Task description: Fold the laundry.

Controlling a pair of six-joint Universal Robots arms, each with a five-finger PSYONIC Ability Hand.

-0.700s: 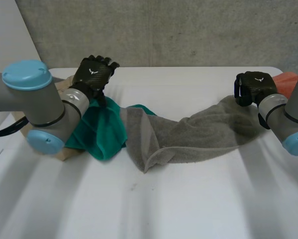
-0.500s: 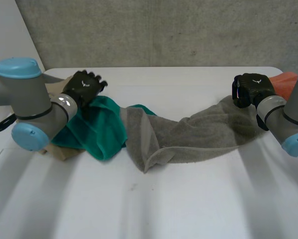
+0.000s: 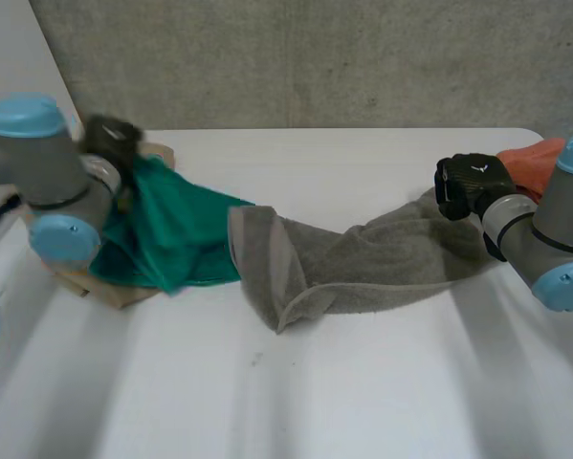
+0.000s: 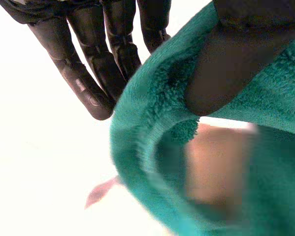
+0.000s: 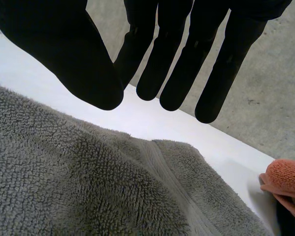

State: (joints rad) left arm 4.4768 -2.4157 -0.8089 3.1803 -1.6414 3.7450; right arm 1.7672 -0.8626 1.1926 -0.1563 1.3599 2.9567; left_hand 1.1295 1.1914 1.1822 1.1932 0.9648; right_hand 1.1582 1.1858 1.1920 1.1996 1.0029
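A green towel (image 3: 176,229) lies bunched at the table's left, over a tan cloth (image 3: 109,287). My left hand (image 3: 109,142) is at the green towel's far left corner. In the left wrist view the thumb (image 4: 236,64) presses the green towel's (image 4: 142,118) edge against the straight fingers (image 4: 83,78), so the corner is pinched. A grey towel (image 3: 363,263) stretches crumpled across the middle to the right. My right hand (image 3: 468,186) hovers over its right end with fingers (image 5: 172,59) straight and nothing between them above the grey towel (image 5: 88,187).
An orange cloth (image 3: 530,163) lies at the far right edge behind my right arm, also beside the grey towel's end (image 5: 285,179). The white table (image 3: 363,382) has bare room along its front. A grey wall stands behind.
My left hand has swung left and back, dragging the green towel with it, its right end sliding out from under the grey towel. My right hand has shifted slightly left over the grey towel's end.
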